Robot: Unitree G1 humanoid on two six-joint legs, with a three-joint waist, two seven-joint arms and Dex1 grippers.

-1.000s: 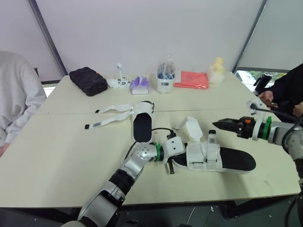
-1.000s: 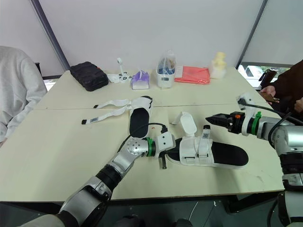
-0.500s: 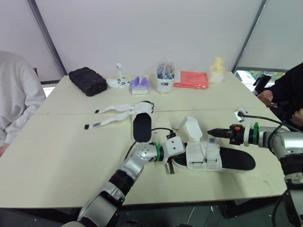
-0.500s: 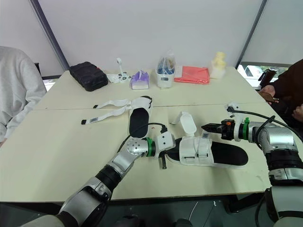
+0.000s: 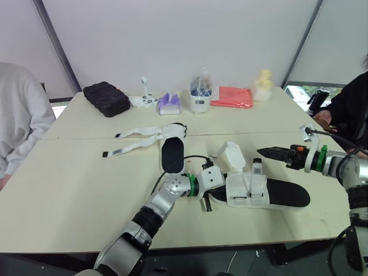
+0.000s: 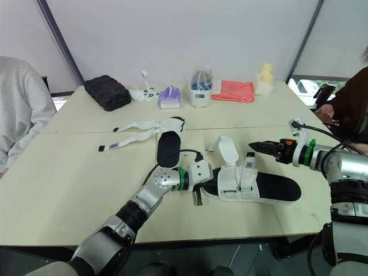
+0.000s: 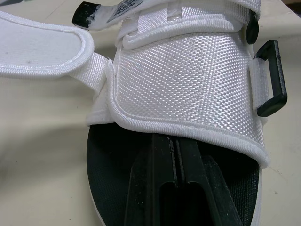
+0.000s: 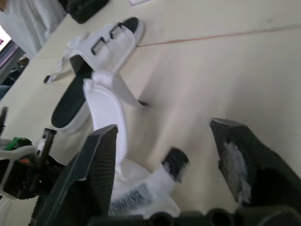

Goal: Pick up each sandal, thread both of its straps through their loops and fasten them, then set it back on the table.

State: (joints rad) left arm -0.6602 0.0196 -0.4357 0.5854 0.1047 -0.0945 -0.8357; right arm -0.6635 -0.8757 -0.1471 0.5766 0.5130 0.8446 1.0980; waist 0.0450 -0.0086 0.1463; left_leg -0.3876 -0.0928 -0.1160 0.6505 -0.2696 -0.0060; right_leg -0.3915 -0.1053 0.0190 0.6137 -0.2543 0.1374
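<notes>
Hovering right gripper [image 5: 262, 152], jaws released; by wrist view, left gripper [image 7: 175, 142] jaws clenched under sandal [image 7: 188, 80] upper.

The table [image 5: 69, 190] holds a near sandal [image 5: 283, 194], far sandal [image 5: 172, 153], black case [image 5: 107, 98].

Test lab: pale tables [image 5: 75, 178], white partition walls [image 5: 172, 40]

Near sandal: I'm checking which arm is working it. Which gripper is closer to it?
Left. The left gripper lies shut on the near sandal's black sole, tucked under its white upper. The right gripper hovers open near its upright strap, not touching.
</notes>
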